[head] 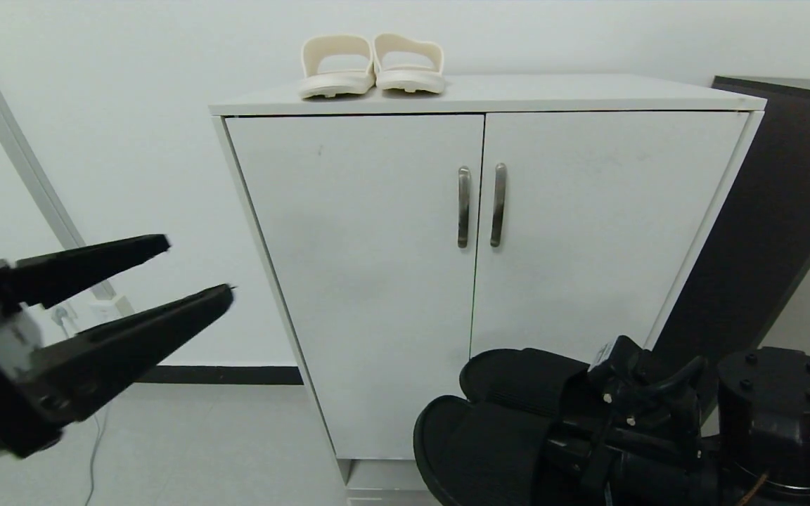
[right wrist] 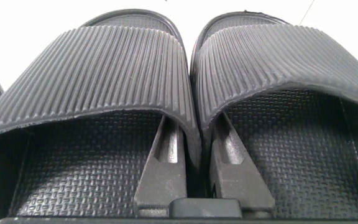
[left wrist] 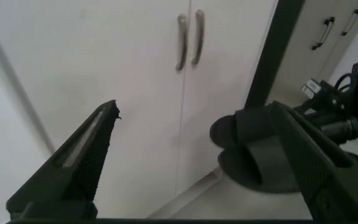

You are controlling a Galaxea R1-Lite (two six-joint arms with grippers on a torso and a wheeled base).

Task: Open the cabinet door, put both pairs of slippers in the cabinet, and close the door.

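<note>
Currently we see the left gripper (head: 197,266) raised at the left, off the cabinet's (head: 725,190) left side and level with the middle of the doors. Its two long black fingers are spread wide with nothing between them, and they point up and across toward the left door (head: 363,281). The right arm sits low, in front of the bottom of the right door (head: 602,232). The right gripper (right wrist: 194,134) carries the black slippers (head: 489,422). One finger lies along each footbed under the ribbed straps, and the two adjoining side walls are pinched between them. The pair is held side by side, long axes in line with the fingers. Its rounded ends point away from the wrist, toward the cabinet's lower front. Part of the pair is cut off at the bottom of the head view, and the wrist covers the near end.

The cream slippers (head: 371,65) rest on the cabinet top (head: 588,91), close to its front edge and left of its middle. They lie side by side and touching, with their long axes running front to back. We cannot tell toes from heels.

Both doors are shut, and the two upright metal handles (head: 480,206) stand just beside each other at the centre seam. A dark panel (head: 763,232) stands against the cabinet's right side.
</note>
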